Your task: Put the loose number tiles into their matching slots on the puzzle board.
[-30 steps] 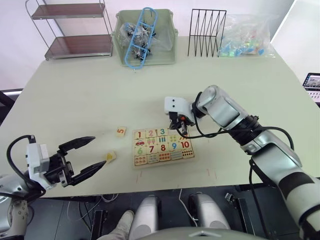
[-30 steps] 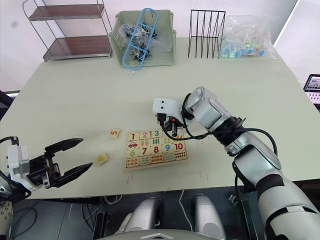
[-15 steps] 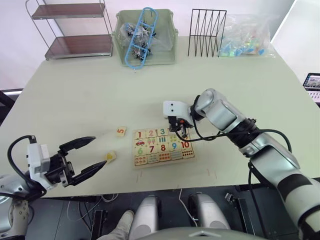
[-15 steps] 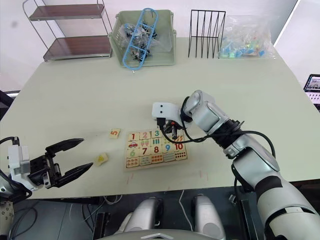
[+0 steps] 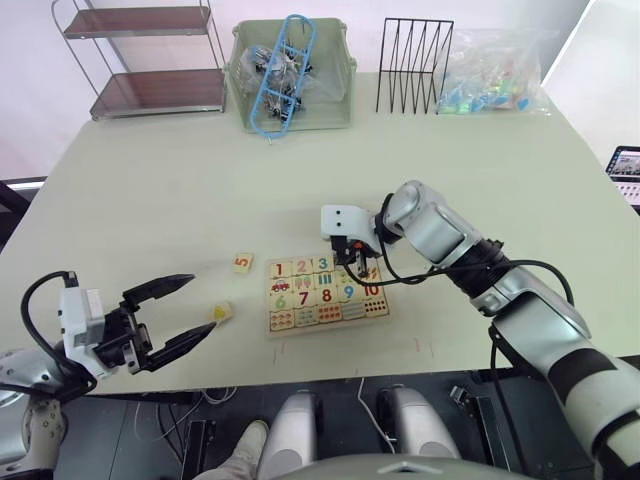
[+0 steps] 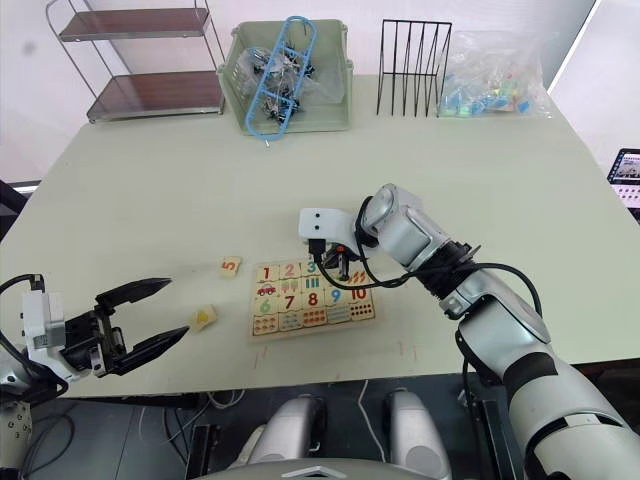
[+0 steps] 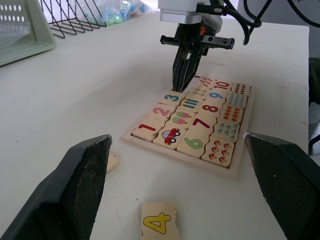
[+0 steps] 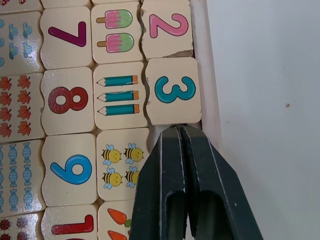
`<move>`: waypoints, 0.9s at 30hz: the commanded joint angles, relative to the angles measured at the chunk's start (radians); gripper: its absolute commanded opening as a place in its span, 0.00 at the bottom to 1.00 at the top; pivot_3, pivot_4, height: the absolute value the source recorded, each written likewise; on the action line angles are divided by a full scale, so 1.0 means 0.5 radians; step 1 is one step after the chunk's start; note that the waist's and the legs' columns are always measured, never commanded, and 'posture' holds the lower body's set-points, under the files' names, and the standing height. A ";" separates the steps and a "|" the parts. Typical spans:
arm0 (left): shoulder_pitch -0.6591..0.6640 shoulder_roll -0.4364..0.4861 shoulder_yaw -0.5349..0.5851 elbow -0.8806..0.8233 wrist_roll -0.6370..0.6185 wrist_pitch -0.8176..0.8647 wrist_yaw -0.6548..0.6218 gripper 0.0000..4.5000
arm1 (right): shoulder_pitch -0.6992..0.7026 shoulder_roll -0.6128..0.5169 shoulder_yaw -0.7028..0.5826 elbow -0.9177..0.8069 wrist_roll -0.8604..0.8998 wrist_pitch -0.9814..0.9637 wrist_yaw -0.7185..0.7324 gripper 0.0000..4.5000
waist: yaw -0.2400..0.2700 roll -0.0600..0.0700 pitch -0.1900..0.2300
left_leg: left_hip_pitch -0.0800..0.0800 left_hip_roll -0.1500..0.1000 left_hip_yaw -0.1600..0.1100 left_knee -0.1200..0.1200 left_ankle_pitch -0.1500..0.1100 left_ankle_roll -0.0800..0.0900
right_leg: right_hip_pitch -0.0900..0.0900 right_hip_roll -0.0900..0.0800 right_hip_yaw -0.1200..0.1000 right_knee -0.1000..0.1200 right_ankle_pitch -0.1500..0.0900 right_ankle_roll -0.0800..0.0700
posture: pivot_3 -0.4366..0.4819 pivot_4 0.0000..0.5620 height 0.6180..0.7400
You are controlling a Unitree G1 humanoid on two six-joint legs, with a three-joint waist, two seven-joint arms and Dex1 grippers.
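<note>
On the puzzle board (image 5: 325, 293), your right end effector (image 8: 179, 131), fingers pressed together and empty, touches the seated 3 tile (image 8: 172, 90), and a sideways push could unseat it, while the 4 tile (image 7: 159, 224) and 5 tile (image 5: 242, 262) wait on the counter (image 5: 150, 190) near your wide-open left end effector (image 5: 190, 312).

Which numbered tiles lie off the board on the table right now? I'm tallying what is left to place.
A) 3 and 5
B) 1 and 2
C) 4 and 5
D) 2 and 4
C: the 5 tile and the 4 tile lie loose on the table beside the puzzle board, whose upper row holds 1, 2 and 3.
</note>
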 commanded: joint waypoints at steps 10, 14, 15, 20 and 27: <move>0.023 0.010 0.036 0.001 -0.006 -0.050 -0.007 1.00 | 0.024 -0.025 -0.019 -0.063 -0.004 -0.012 0.028 0.01 | 0.000 0.000 0.000 | 0.000 0.000 0.000 0.000 0.000 0.000 | 0.000 0.000 0.000 0.000 0.000 0.000 | 0.48 0.27 1.00; 0.039 0.002 0.047 0.014 0.002 -0.064 0.009 1.00 | 0.047 -0.065 -0.058 -0.131 0.025 0.026 0.045 0.01 | 0.000 0.000 0.000 | 0.000 0.000 0.000 0.000 0.000 0.000 | 0.000 0.000 0.000 0.000 0.000 0.000 | 0.48 0.27 1.00; 0.041 0.000 0.051 0.020 0.005 -0.066 0.019 1.00 | 0.057 -0.075 -0.079 -0.156 0.045 0.024 0.052 0.01 | 0.000 0.000 0.000 | 0.000 0.000 0.000 0.000 0.000 0.000 | 0.000 0.000 0.000 0.000 0.000 0.000 | 0.48 0.27 1.00; 0.062 -0.023 0.079 0.033 -0.012 -0.067 0.084 1.00 | 0.127 -0.160 -0.216 -0.316 0.154 0.065 0.054 0.01 | 0.002 0.000 0.000 | 0.000 0.000 0.000 0.000 0.000 0.000 | 0.000 -0.001 0.000 0.000 0.000 0.000 | 0.48 0.27 1.00; 0.070 -0.092 0.106 0.029 -0.008 -0.088 0.201 1.00 | 0.326 -0.180 -0.574 -0.496 0.344 0.011 -0.174 0.01 | 0.003 -0.001 0.000 | 0.000 0.000 -0.001 0.000 0.000 0.000 | 0.000 -0.001 0.000 0.000 0.000 0.000 | 0.48 0.27 1.00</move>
